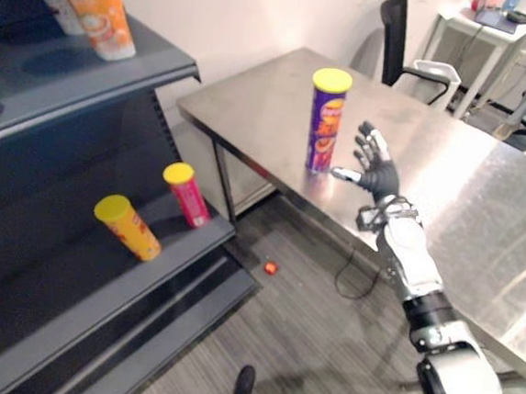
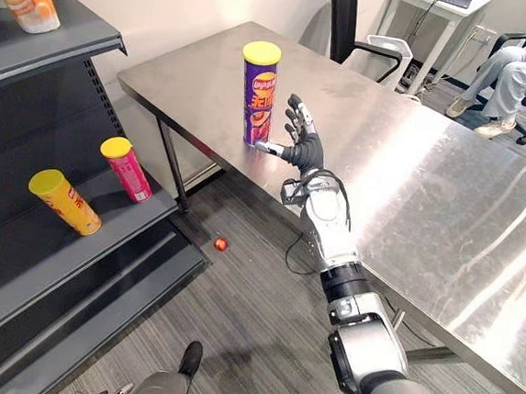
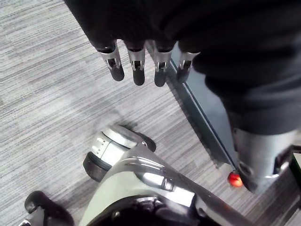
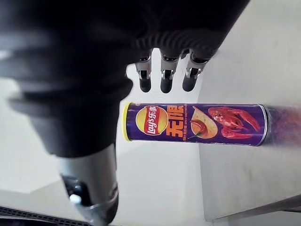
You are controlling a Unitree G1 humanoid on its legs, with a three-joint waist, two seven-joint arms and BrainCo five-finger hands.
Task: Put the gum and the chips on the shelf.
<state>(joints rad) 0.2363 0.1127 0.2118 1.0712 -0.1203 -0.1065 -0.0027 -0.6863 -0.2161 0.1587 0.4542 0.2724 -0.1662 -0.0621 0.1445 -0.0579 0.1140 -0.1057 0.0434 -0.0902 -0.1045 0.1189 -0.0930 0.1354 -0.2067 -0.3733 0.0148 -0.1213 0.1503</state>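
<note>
**Chips.** The tall purple chip tube with a yellow plastic lid [image 1: 326, 120] stands upright on the brushed-steel bench [image 1: 467, 187]. It is near the bench's front edge, towards the corner that faces the shelf.

**Gum.** It cannot be picked out with certainty.

**Right hand** [image 1: 378, 173]. The fingers are spread and straight, and the thumb points at the tube's lower half. The hand is just beside the tube with no contact evident, and it holds nothing.

**Left hand** [image 3: 138, 66]. The fingers are relaxed and apart above the grey floor, and the hand is empty.

**Handling (judged).**
- The tube is probably light, with a stiff but thin wall that would dent under a hard squeeze.
- The wrap is glossy, so some slip is likely.
- It is tall and narrow, so a nudge near the lid would tip it.
- The best hold looks to be round the middle of the body, thumb opposite the fingers.
- The lid should be avoided, since it may pop off.

**Room.**
- The bench is bare around the tube, so the approach from the robot's side is free.
- The front edge is close, and a sideways push could send the tube to the floor.
- The dark grey metal shelf unit [image 1: 62, 276] stands to the left across a strip of floor.
- Its middle board carries a yellow tube [image 1: 129, 227] and a pink tube [image 1: 188, 193]. Whether they lean or stand upright cannot be told. There is bare board beside them.
- The upper board holds orange-and-white packs [image 1: 100, 3].
- The board above limits headroom, so the tube probably has to enter low and level.
- A small red ball [image 1: 271, 268] lies on the floor by the shelf's foot.
</note>
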